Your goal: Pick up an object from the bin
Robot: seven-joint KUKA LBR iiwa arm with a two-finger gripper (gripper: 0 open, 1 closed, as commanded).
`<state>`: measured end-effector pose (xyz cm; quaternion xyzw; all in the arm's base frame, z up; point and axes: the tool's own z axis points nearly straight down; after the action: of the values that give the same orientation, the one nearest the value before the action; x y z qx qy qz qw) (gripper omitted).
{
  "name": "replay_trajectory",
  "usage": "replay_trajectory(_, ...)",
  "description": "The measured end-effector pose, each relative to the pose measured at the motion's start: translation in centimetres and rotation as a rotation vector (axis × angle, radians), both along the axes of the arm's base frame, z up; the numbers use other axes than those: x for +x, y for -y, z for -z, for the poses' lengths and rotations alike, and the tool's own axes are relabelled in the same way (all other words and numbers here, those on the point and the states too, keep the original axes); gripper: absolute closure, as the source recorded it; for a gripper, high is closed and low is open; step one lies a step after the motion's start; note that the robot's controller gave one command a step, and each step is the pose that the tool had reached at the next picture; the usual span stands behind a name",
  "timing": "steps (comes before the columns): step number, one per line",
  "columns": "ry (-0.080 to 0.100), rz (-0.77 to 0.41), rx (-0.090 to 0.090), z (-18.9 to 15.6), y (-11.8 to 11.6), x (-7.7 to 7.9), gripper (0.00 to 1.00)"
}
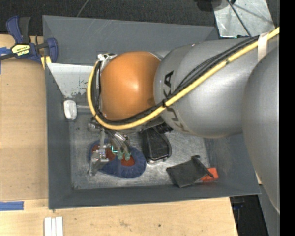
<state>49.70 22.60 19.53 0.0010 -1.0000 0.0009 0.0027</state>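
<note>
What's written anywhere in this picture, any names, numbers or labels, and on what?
"KUKA": black letters on the silver arm, running sideways, partly crossed by the yellow cable.
Blue round thing, black block and white cylinder in the bin: no writing I can read.

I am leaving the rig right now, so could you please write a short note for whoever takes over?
Gripper: low in the bin, at its lower left, right over a blue round thing with red on it.
Other things: black block mid-floor, black wedge with an orange bit at the lower right, white cylinder by the left wall.
Done: the approach to the blue thing.
Left: nothing is lifted yet; a secure grasp and the lift out are still to do.
</note>
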Motion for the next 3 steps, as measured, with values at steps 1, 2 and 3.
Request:
replay_trajectory(1,0.002,-0.063,0.000,11.3,8.0,3.6,0.00)
replay_trajectory(2,0.009,-0.067,0.003,10.7,7.7,3.7,1.00)
replay_trajectory(3,0.017,-0.122,0.004,-0.2,7.3,4.9,1.00)
